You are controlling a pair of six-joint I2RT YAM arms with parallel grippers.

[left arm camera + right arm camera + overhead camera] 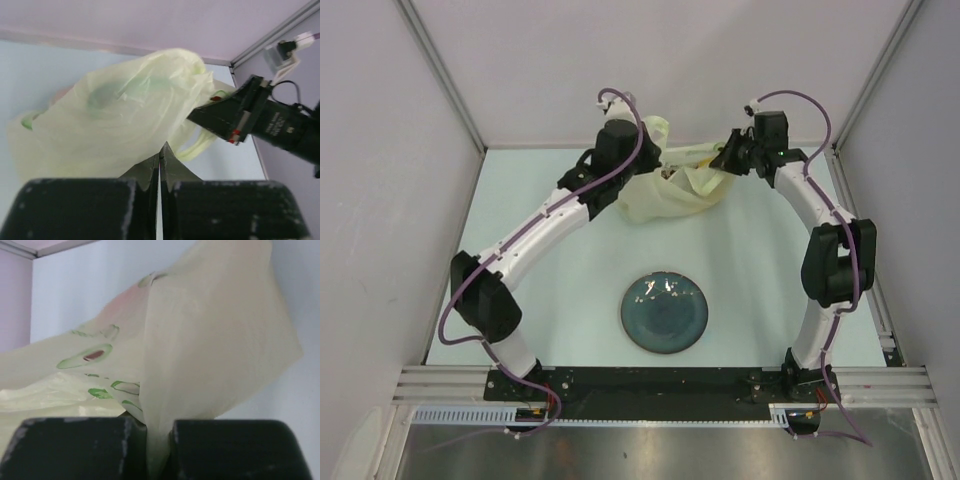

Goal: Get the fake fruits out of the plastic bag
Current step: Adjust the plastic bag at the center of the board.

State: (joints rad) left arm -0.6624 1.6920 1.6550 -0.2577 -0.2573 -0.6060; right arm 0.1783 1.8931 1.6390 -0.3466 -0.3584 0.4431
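The pale yellow-green plastic bag [672,187] hangs bunched at the back of the table between both grippers. My left gripper [626,166] is at the bag's left side. In the left wrist view its jaws [160,152] are pressed together at the bag's lower edge [125,115]. My right gripper [725,160] is shut on a fold of the bag [210,340], with film pinched between its jaws [160,427]. It also shows in the left wrist view [200,116]. The fake fruits are partly hidden inside. Only a dim green-dark shape [102,97] and a pink tint [120,305] show through the film.
A dark blue-green round plate [665,312] lies on the pale table in front of the bag, between the arms. White walls with metal corner posts [445,85] close the back and sides. The black base rail [650,385] runs along the near edge.
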